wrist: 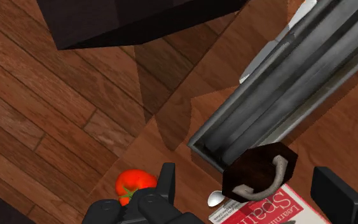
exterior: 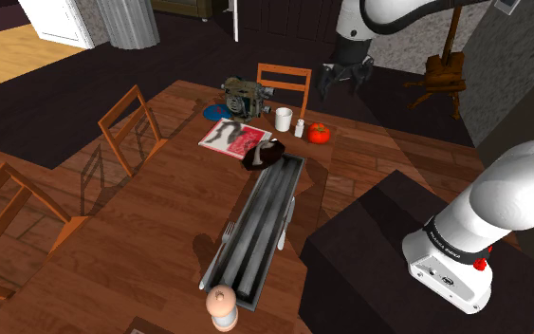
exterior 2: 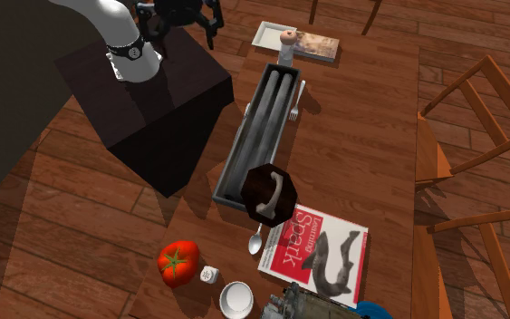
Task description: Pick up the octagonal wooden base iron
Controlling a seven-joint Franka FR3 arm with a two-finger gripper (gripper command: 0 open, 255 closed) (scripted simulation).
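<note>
Hanging well above the table (exterior: 160, 237), your claw (exterior: 343, 82) was spread open and held nothing. In the wrist view the iron (wrist: 260, 172) sat far below, in the gap between the two fingers. It rested at the end of the long grey tray (wrist: 285, 83), against its rim, just beside the magazine (exterior 2: 321, 249) and the spoon (exterior 2: 255, 243). If you came down crooked, a finger could have bumped the tray or the spoon and knocked the iron away. The iron was a dark brown block with eight sides and a thin, pale, curved handle on top. The block looked wide, so it might have slipped out.
</note>
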